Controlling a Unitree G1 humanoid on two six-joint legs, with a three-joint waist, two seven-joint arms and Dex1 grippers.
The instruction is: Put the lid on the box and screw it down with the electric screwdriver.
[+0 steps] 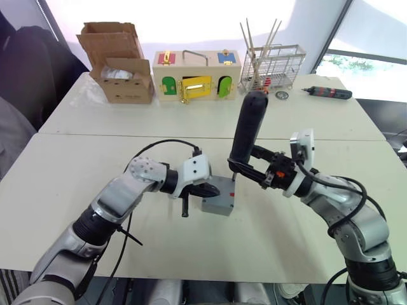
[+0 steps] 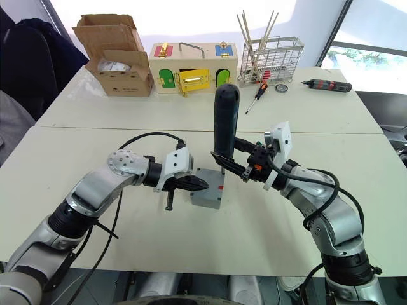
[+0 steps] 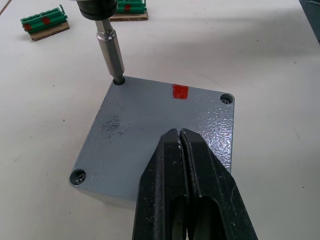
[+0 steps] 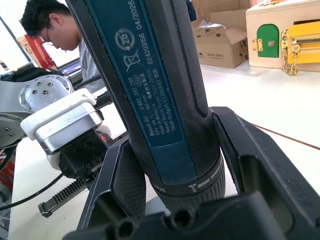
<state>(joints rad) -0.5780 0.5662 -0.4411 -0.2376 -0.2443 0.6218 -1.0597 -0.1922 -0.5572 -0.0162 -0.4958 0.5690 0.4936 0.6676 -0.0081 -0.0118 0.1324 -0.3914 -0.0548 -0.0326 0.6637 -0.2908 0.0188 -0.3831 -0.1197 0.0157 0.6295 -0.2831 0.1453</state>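
Two white tables [image 1: 127,241] are standing pushed together, with a thin line running between them. The near table is holding a small grey box [image 1: 219,198] near its middle. The box is sitting flat with a lid on top and a red mark on the lid.

The far table is carrying more things. At eleven o'clock a brown cardboard carton [image 1: 121,63] is sitting open. At twelve o'clock a wooden box [image 1: 196,76] with coloured doors is standing. At one o'clock a wire basket [image 1: 273,67] is holding thin sticks. A small round thing [image 1: 282,95] is lying beside it. At two o'clock a dark screwdriver [image 1: 327,93] is lying near the edge.
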